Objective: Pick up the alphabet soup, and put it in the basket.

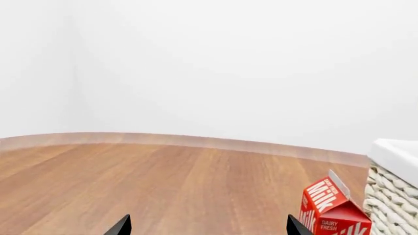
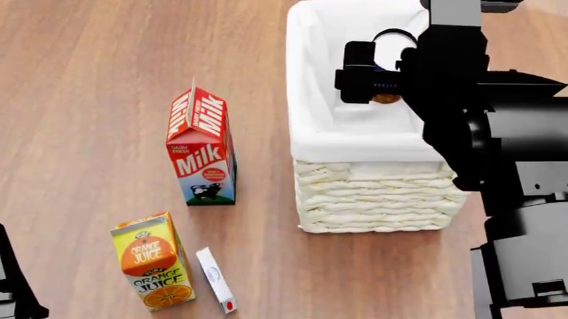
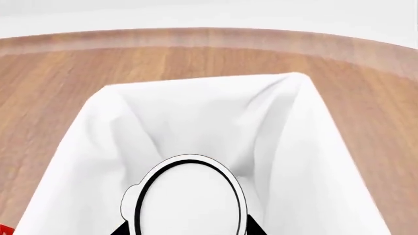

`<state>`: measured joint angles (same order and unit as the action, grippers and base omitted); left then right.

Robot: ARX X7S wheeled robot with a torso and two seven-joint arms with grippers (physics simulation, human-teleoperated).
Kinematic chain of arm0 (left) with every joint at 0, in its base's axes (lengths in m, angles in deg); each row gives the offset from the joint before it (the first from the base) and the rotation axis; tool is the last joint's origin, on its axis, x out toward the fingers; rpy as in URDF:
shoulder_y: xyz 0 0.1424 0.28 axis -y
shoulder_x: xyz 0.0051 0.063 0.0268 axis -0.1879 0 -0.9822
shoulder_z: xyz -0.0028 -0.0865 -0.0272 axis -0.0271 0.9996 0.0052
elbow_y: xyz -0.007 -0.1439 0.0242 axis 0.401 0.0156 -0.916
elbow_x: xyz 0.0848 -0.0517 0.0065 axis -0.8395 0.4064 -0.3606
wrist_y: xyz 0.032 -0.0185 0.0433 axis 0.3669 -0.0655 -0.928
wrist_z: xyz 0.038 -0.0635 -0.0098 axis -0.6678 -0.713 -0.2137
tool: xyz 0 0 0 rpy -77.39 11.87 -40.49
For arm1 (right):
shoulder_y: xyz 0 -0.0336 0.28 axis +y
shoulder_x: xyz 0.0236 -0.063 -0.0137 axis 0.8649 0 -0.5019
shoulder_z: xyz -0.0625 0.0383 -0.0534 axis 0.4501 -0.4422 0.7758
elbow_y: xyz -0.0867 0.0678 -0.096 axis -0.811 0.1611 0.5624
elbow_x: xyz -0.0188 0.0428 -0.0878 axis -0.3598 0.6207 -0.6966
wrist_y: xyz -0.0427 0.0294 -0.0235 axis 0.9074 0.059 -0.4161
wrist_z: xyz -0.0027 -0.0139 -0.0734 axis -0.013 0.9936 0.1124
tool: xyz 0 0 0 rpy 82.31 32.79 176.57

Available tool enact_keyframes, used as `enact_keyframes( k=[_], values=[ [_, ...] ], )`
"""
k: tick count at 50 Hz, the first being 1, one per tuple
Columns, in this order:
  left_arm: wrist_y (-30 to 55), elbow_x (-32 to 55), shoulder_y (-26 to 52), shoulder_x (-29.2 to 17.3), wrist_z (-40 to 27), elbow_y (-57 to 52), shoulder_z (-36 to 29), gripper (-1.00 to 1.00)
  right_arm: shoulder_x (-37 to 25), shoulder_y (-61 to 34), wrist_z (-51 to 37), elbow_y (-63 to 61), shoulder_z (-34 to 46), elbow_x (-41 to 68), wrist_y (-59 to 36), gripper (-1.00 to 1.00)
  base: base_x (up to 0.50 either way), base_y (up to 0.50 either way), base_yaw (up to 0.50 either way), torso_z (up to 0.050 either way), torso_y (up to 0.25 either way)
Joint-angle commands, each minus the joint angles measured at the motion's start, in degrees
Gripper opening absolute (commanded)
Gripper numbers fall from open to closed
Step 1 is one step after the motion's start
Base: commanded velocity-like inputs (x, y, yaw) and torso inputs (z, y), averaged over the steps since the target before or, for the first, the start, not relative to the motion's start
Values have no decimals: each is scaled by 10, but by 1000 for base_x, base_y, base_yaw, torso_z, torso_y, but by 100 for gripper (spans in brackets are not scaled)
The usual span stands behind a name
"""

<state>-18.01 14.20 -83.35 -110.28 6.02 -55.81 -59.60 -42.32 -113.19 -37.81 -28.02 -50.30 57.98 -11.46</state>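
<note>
Right gripper (image 2: pixel 388 83) held the alphabet soup (image 3: pixel 189 198) clamped by its sides over the open basket (image 2: pixel 306 80), near the desk's far right. The can looked rigid, smooth, probably slippery and moderately heavy; a side grip suits it. Basket walls gave wide clearance. Left gripper (image 1: pixel 207 229) stood parted, empty, at the desk's near left edge.
</note>
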Motion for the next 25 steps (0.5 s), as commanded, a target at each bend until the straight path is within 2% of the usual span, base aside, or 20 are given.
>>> enact_keyframes(
  k=[1,16,17,25],
  values=[
    [0,2,-2,-2,-2,-2,1,100,11,-6,16,30,6,-23,21,-100,0,0,0,0,0],
    [0,5,-3,-5,-3,-5,-1,100,17,-13,16,50,6,-27,31,-100,0,0,0,0,0],
    [0,5,-2,-5,-3,-5,-1,100,17,-12,13,49,3,-26,38,100,0,0,0,0,0],
    [0,5,0,-5,-4,-3,-3,100,14,-10,6,40,-10,-20,54,100,0,0,0,0,2]
  ],
)
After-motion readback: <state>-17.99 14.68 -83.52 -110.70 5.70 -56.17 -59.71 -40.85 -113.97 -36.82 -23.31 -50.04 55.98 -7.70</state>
